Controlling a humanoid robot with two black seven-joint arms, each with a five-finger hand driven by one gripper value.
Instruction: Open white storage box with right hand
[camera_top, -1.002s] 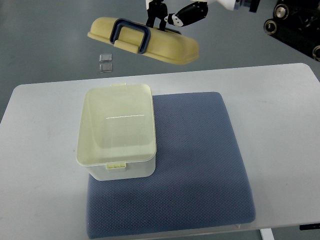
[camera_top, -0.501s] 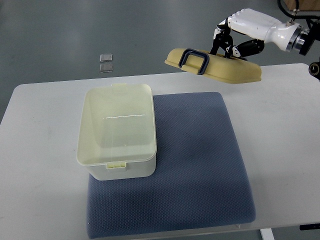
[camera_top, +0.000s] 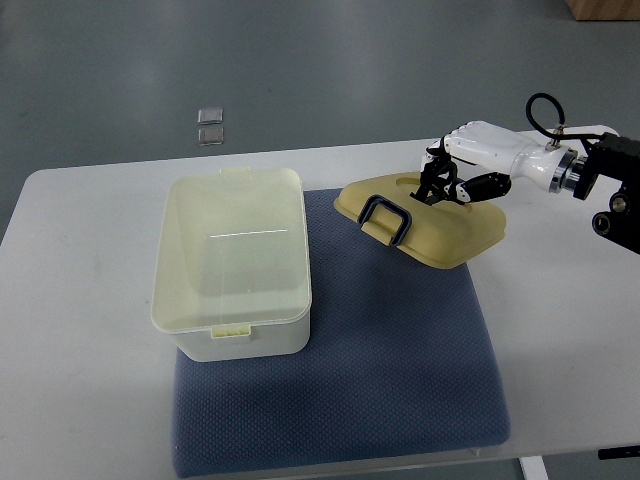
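The white storage box (camera_top: 232, 262) stands open on the left part of the blue mat (camera_top: 400, 350), its inside showing nothing. Its cream lid (camera_top: 440, 225) with a dark blue handle (camera_top: 388, 218) lies low over the mat's upper right, tilted toward the box. My right hand (camera_top: 442, 182), white with black fingers, comes in from the right edge and is shut on the lid's far edge. Whether the lid touches the mat I cannot tell. The left arm is out of view.
The white table (camera_top: 80, 370) carries the mat, and its far edge runs just behind the box. Two small square tiles (camera_top: 210, 125) lie on the grey floor beyond the table. A black cable loops above my right wrist (camera_top: 545, 105).
My right hand has carried the lid from high above the far edge, rightward and down, until it now sits low over the mat to the right of the box.
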